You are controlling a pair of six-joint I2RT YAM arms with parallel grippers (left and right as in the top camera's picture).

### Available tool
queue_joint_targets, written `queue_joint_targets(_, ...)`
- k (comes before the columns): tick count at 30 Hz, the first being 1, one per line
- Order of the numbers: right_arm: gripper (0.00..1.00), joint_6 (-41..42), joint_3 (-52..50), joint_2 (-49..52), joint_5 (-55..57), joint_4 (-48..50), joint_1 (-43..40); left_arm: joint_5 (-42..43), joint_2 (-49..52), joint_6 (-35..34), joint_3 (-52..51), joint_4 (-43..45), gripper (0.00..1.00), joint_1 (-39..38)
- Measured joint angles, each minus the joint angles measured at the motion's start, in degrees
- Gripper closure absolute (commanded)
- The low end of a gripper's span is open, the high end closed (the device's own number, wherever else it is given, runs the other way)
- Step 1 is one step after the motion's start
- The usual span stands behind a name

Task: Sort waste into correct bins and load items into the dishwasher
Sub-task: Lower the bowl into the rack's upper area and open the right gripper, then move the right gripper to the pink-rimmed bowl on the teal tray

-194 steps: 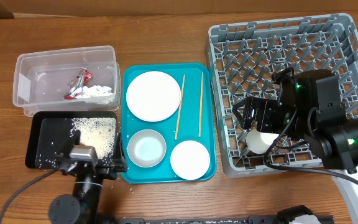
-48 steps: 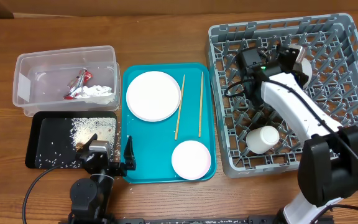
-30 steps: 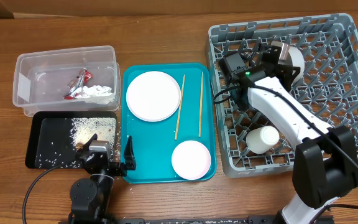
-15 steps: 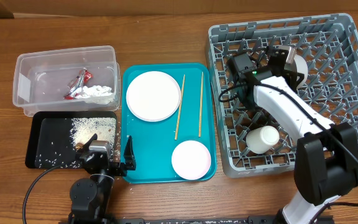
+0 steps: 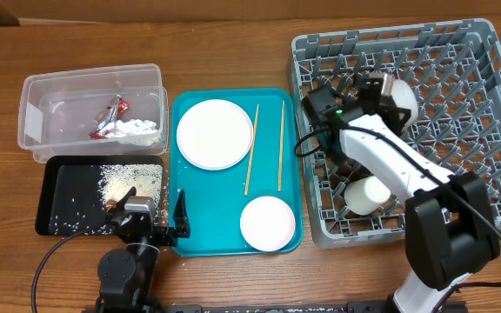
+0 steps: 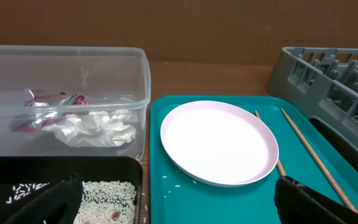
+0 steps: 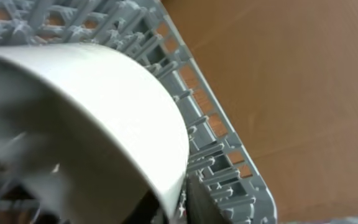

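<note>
The right fingers (image 7: 151, 211) are clenched on the rim of a white bowl (image 5: 403, 97). They hold it tipped on edge over the pegs of the grey rack (image 5: 459, 104), most likely so it can stand between pegs instead of lying flat and taking up room. In the wrist view the bowl's wall fills the space just in front of those fingers. The rack's side and the wooden surface (image 7: 303, 74) lie beyond. A white cup (image 5: 365, 193) lies on its side in the rack, behind those fingers and nearer the arm's base.

The left fingers (image 6: 309, 202) are spread wide with nothing between them, well above the table at the near left corner of the teal tray (image 5: 233, 245). Straight ahead of them sits the plate (image 6: 219, 143), with two chopsticks (image 6: 316, 162) ahead to their right. A second small bowl (image 5: 266, 223) lies off to their right.

Ahead to their left, the clear tub (image 6: 145, 81) holds the wrapper (image 6: 48, 99) and tissue (image 6: 95, 127). The black tray (image 5: 68, 187) by the left-hand finger holds rice (image 6: 107, 193). Dry rubbish and food scraps seem deliberately kept apart.
</note>
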Motion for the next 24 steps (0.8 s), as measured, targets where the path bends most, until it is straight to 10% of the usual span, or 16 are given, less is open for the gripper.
queue_joint_targets(5,0.37,0.0,-0.2,0.5,-2.0,-2.2,1.9,0.0,0.0,0.0,0.0,0.0,0.0,0.0)
queue_joint_targets(14,0.37,1.0,11.5,0.6,-17.9,-13.6,6.4,0.0,0.0,0.0,0.0,0.0,0.0,0.0)
queue_joint_targets(24,0.4,-12.1,17.9,-2.7,-64.2,-13.4,12.6,0.0,0.0,0.0,0.0,0.0,0.0,0.0)
